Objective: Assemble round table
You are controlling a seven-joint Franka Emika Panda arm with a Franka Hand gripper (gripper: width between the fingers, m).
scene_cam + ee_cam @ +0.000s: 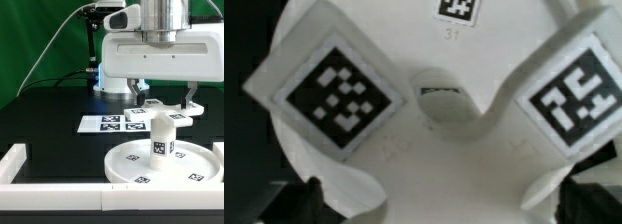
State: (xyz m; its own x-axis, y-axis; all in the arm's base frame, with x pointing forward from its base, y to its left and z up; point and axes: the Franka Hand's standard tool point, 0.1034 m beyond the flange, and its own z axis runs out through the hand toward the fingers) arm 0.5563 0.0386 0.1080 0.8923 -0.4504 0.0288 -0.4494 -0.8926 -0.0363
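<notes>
The large round disc [135,168] lies flat on the black table near the front, and the short cylindrical leg [160,136] stands upright on its hub. On top of the leg sits the cross-shaped foot [152,104] with its tags facing up. My gripper [163,98] is lowered over the foot and stands open, one finger on each side of it. In the wrist view the foot [438,130] fills the picture, two tagged arms spreading apart. The dark fingertips [295,200] sit at the edges, either side of the foot's white body, gripper [438,205] open.
The marker board [108,123] lies flat at the exterior view's left of the foot. A long white rail [60,196] runs along the front edge, and another [12,162] along the left. The arm's white base [112,80] stands behind, before a green backdrop.
</notes>
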